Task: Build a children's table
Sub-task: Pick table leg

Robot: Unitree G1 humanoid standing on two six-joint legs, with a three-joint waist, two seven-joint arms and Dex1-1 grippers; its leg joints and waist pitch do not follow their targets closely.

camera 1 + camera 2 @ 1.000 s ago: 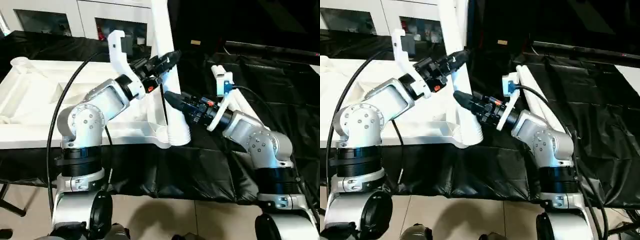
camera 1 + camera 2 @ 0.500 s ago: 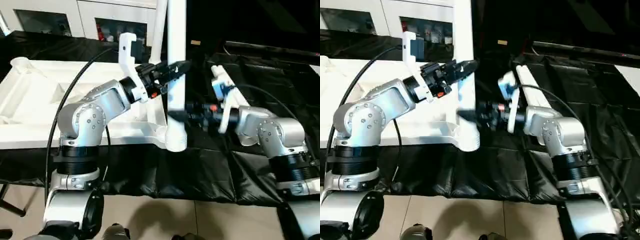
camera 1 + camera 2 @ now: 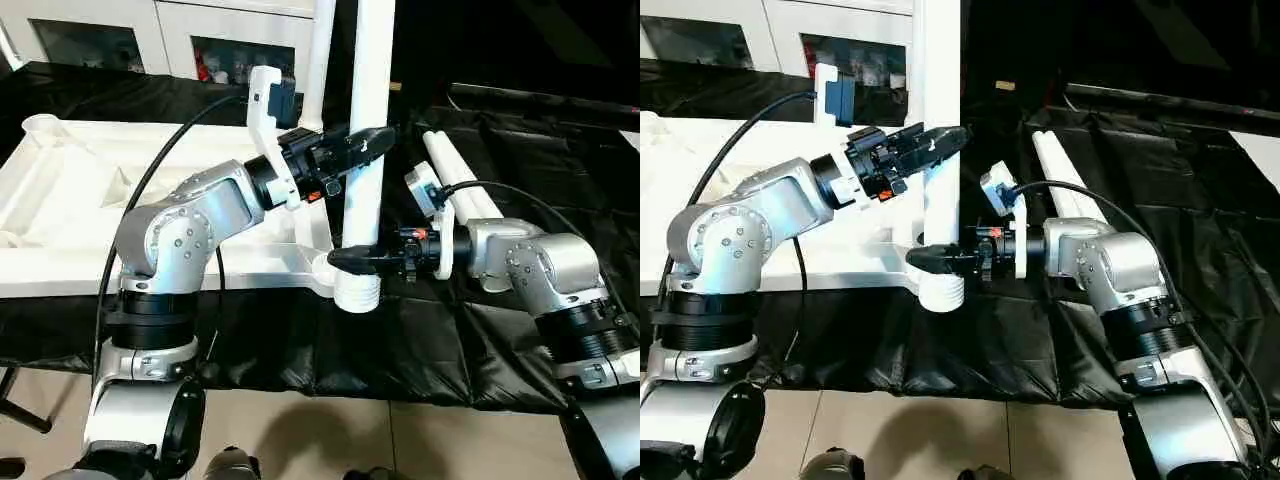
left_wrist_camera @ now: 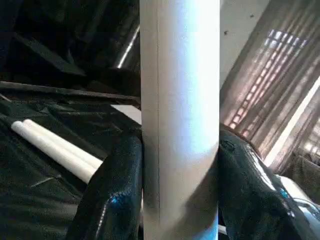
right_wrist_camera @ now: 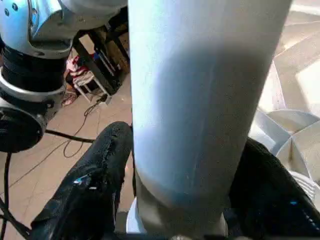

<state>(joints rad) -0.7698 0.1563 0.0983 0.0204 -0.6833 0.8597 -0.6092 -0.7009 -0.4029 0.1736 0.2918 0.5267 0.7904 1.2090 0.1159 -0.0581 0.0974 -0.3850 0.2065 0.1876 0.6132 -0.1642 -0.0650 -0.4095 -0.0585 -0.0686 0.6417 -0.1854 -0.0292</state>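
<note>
The upturned white table top [image 3: 60, 215] lies left of both grippers, and the left gripper [image 3: 368, 143] pinches the upright white leg [image 3: 366, 120] high between its two black fingers [image 4: 112, 192], seemingly to keep it plumb over the near corner socket [image 3: 325, 268]. Lower down, the right gripper [image 3: 352, 259] has its fingers [image 5: 85, 192] closed either side of that leg just above its ribbed foot, probably steering it in. I count four legs: this one, another standing behind it [image 3: 320, 50], and two lying beyond the right gripper [image 3: 455, 180].

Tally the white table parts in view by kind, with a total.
White rectangular plastic table top: 1
White tubular legs standing upright: 2, front leg and rear leg
White tubular legs lying on the black cloth: 2
Total: 5
</note>
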